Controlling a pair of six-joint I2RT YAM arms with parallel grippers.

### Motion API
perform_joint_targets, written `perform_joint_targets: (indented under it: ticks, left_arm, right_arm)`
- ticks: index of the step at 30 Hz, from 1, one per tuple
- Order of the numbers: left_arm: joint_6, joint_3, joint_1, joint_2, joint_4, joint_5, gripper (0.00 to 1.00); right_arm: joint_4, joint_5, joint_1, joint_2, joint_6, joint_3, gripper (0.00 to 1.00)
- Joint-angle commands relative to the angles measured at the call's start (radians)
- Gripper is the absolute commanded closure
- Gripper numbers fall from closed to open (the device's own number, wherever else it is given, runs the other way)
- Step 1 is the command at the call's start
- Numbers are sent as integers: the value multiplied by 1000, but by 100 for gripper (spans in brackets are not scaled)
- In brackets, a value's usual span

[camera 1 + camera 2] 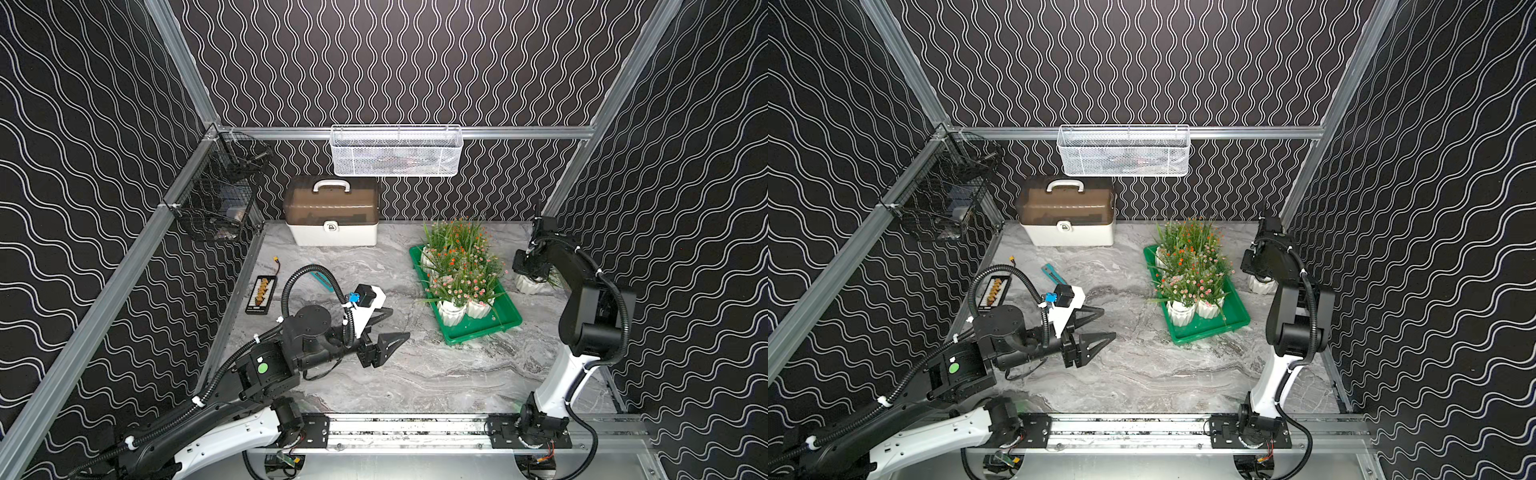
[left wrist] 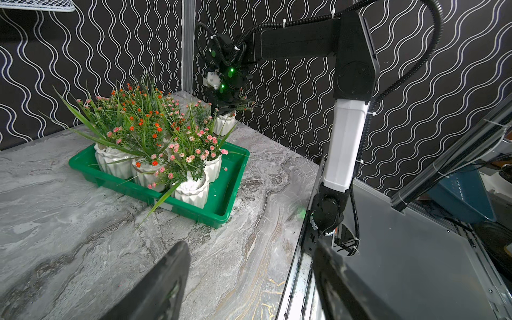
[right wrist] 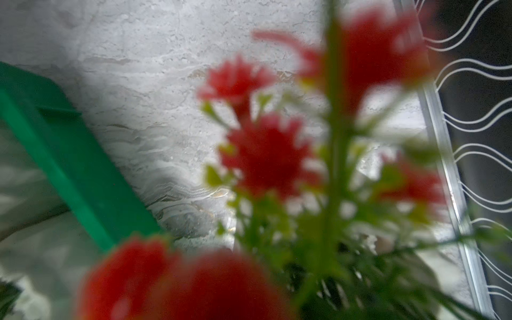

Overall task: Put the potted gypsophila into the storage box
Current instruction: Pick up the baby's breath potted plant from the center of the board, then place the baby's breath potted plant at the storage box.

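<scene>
The storage box [image 1: 482,332] [image 1: 1208,332] [image 2: 194,210] is a green tray at the right middle of the table, and several potted gypsophila [image 1: 451,311] [image 2: 191,191] stand in it. One more potted gypsophila [image 1: 530,286] [image 1: 1262,286] [image 2: 224,123] rests on the table just right of the box. My right gripper [image 1: 532,274] [image 1: 1260,272] [image 2: 225,106] is pressed down into its stems, which hide the jaws. Blurred red flowers [image 3: 266,155] fill the right wrist view beside the box rim [image 3: 69,155]. My left gripper [image 1: 400,322] [image 1: 1108,322] [image 2: 250,246] hangs open and empty left of the box.
A white case with a brown lid [image 1: 332,216] stands at the back. A white wire basket [image 1: 397,151] and a black wire basket [image 1: 216,199] hang on the frame. A black tray of small parts [image 1: 261,294] and a teal tool [image 1: 322,280] lie at the left.
</scene>
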Motion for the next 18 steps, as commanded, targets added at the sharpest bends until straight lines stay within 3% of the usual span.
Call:
perform_joint_targets:
  ticks: [1,18]
  left_arm:
    - [19,7,1,-5,7,-9,27]
    - [17,7,1,-14,1,-11,27]
  right_arm:
    - [-14,-25,3,-41,26,-9,100]
    - [-73,-82,26,-265,87,-87,100]
